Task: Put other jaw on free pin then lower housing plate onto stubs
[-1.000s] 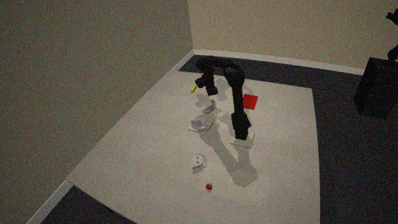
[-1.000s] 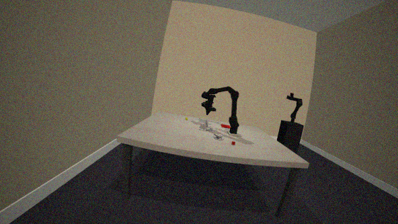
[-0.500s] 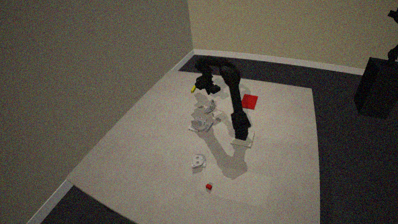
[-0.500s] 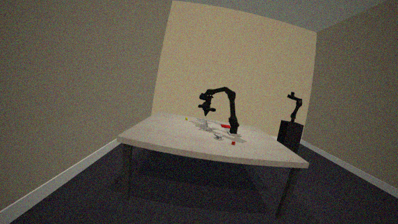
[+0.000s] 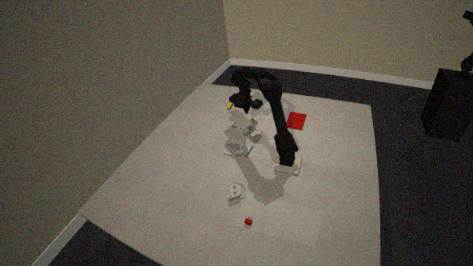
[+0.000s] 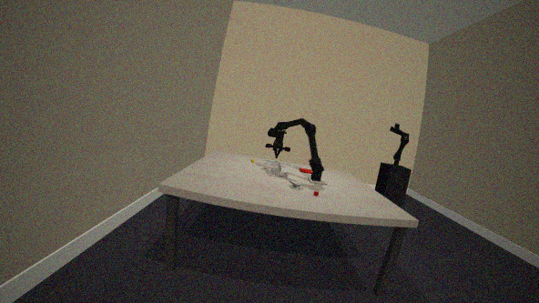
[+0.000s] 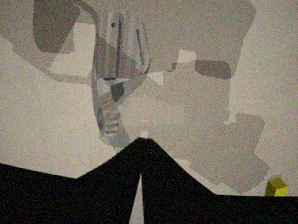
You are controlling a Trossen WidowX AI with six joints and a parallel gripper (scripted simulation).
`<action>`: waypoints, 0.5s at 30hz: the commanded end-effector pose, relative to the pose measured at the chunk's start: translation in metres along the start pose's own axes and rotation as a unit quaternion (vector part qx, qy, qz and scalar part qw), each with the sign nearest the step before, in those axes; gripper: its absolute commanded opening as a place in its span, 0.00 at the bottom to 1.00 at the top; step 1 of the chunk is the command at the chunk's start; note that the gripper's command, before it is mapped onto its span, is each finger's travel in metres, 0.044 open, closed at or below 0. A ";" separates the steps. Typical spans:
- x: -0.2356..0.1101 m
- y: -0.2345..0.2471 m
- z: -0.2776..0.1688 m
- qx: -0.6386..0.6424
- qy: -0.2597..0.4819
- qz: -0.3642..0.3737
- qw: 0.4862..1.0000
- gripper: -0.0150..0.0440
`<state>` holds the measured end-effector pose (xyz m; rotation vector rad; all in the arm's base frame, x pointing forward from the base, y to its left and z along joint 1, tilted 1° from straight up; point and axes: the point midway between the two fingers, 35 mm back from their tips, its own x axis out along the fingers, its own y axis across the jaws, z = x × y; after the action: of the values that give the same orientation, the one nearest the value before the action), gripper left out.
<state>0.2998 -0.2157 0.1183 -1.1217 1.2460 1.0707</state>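
Observation:
A grey toothed jaw (image 7: 120, 47) (image 5: 253, 124) lies loose on the table, partly in shadow; its toothed end is nearest my fingers in the wrist view. My gripper (image 5: 247, 112) (image 6: 277, 156) (image 7: 144, 144) is shut with nothing visible between its fingertips. It points down, above the table, close to the loose jaw. The grey base (image 5: 238, 147) stands shaded nearer the front in the top view; its pins and the jaw on it are too small to tell. The pale housing plate (image 5: 236, 191), with holes, lies apart, farther toward the front.
A yellow block (image 5: 229, 106) (image 6: 252, 161) (image 7: 277, 187) lies behind, to the left. A red square (image 5: 296, 121) (image 6: 306, 170) lies right of the arm. A small red block (image 5: 248, 221) (image 6: 316, 193) lies near the front. A second arm stands on a black pedestal (image 5: 449, 106) (image 6: 392, 182).

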 end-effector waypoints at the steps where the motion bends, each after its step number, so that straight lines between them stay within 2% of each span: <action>1: -0.001 -0.001 0.000 -0.011 -0.002 -0.001 1.000 0.25; 15: 0.018 -0.003 -0.001 -0.010 -0.002 -0.001 1.000 0.25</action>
<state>0.3030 -0.2177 0.1062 -1.1360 1.2365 1.0801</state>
